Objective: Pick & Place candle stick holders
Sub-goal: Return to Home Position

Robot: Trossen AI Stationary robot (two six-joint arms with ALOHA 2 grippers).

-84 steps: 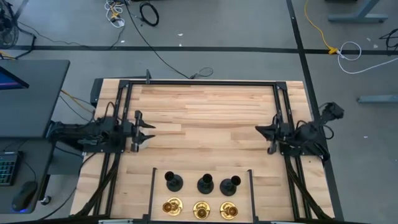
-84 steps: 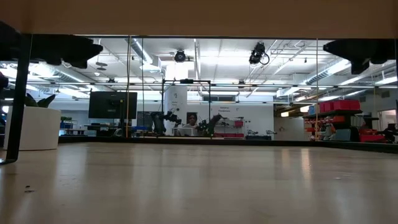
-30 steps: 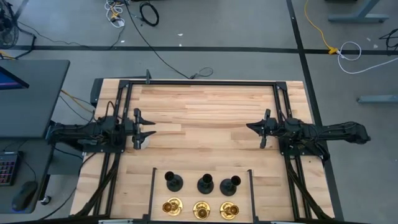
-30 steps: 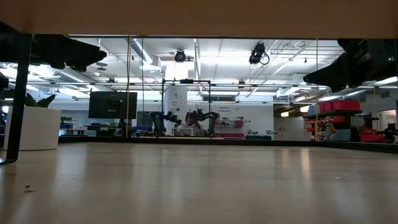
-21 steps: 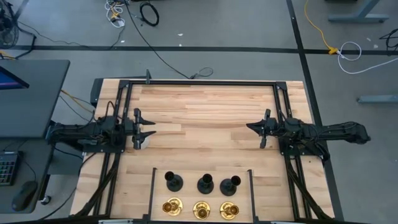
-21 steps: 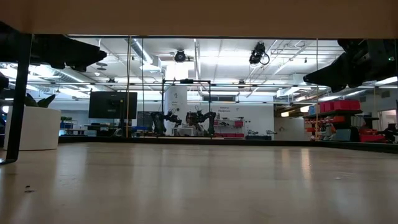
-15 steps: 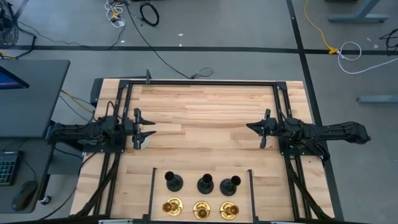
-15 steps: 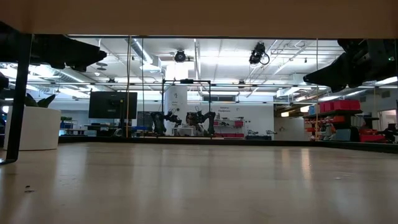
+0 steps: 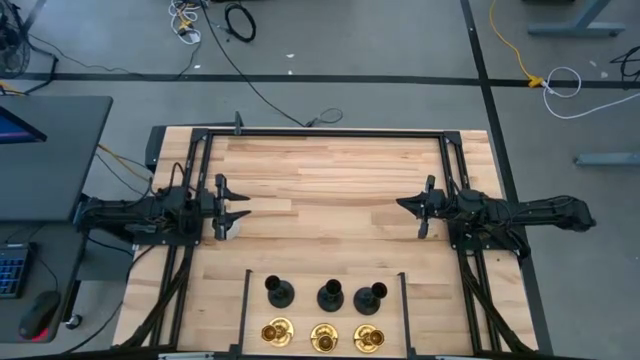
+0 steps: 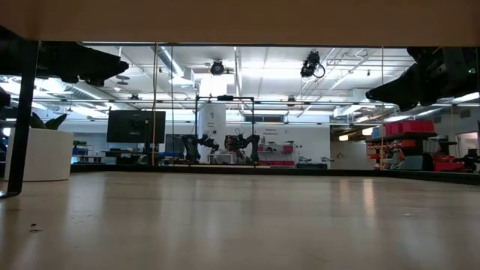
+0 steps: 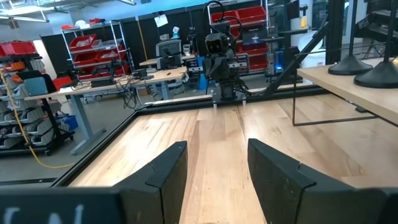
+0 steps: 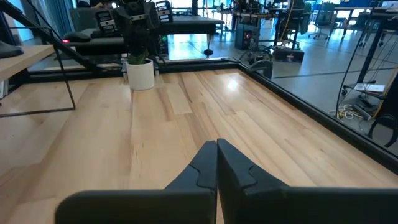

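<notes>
Six candle stick holders stand on their round bases at the table's near edge. Three are black (image 9: 330, 295) and stand in a row, with three brass-gold ones (image 9: 324, 337) in a row nearer the edge. Two black bases also show in the left wrist view (image 11: 348, 65). My left gripper (image 9: 238, 208) hovers open over the table's left side, its fingers apart in the left wrist view (image 11: 214, 168). My right gripper (image 9: 403, 205) hovers over the right side, fingers shut together in the right wrist view (image 12: 216, 165). Both grippers are empty and far from the holders.
The holders stand on a raised wooden platform with a black frame (image 9: 247, 300). A small white pot with a green plant (image 12: 140, 72) stands by my left gripper and also shows in the low view (image 10: 41, 154). Black rails (image 9: 320, 133) border the table. Bare wood lies between the grippers.
Nothing has moved in the last second. Before that, my right gripper went toward the table's left as its arm stretched out, and it has kept still since.
</notes>
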